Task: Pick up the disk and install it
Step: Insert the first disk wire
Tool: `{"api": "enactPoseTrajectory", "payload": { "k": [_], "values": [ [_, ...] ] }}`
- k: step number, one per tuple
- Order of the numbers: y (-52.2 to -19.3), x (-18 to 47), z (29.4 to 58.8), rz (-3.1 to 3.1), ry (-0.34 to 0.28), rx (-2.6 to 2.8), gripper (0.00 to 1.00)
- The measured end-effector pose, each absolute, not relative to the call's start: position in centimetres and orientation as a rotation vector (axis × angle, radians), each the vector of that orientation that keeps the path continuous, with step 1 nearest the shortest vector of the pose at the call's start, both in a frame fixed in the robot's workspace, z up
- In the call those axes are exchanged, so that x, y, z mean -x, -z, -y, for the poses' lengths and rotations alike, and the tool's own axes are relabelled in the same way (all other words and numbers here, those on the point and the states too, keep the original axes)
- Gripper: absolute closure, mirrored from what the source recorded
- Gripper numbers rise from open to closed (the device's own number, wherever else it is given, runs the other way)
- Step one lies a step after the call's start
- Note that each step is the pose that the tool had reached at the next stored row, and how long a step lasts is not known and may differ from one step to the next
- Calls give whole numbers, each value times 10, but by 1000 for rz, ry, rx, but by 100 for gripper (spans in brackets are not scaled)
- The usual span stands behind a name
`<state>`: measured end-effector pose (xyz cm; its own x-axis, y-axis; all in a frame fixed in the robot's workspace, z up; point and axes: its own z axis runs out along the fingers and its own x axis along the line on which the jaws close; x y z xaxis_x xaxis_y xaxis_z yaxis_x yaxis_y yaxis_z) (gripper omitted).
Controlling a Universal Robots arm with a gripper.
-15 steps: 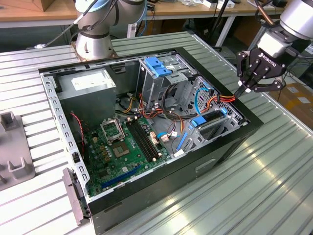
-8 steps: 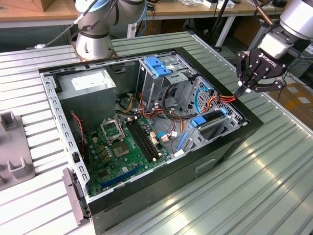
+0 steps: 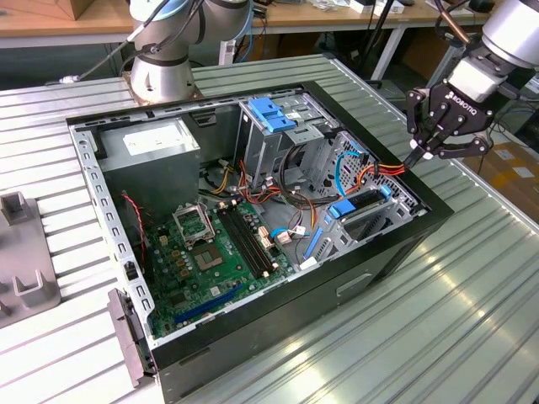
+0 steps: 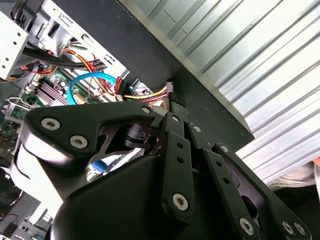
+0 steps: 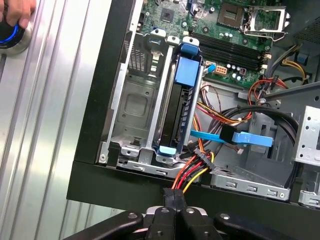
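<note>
Exterior view: the end effector (image 3: 418, 154) hangs over the edge of the open computer case (image 3: 381, 252) on the exterior view's right, its fingertips pinched together at a bundle of red, yellow and black wires (image 3: 389, 170).
End effector: clenched on the wire plug (image 5: 173, 196) in the first wrist view (the fingers meet with no gap); in the second wrist view the closed tips (image 4: 176, 106) sit at the case wall, where the wires (image 4: 145, 93) come in.
Disk: the disk (image 5: 183, 102) stands on edge in the drive cage (image 5: 131, 107) inside the case, just beyond the end effector, its blue rails at both ends; in the exterior view it shows as a dark slab with blue ends (image 3: 360, 204), below and just beside the fingertips.
Wires: they run from the plug up past the disk's near end, touching the cage's rim.
Motherboard: the green board (image 3: 202, 252) lies farther in, well apart from the end effector.
Table: the ribbed metal table (image 3: 472, 295) carries the case.
Hand: a person's hand (image 5: 15, 12) rests on a round blue-lit button (image 5: 11, 36) on the table, well apart from the end effector.
</note>
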<state>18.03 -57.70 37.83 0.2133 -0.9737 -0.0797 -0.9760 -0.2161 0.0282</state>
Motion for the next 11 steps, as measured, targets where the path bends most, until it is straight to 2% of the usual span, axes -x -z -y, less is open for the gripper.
{"api": "enactPoseTrajectory", "payload": {
  "k": [11],
  "values": [
    [-378,-180,577,-1871,-126,2489,90]
  ]
}}
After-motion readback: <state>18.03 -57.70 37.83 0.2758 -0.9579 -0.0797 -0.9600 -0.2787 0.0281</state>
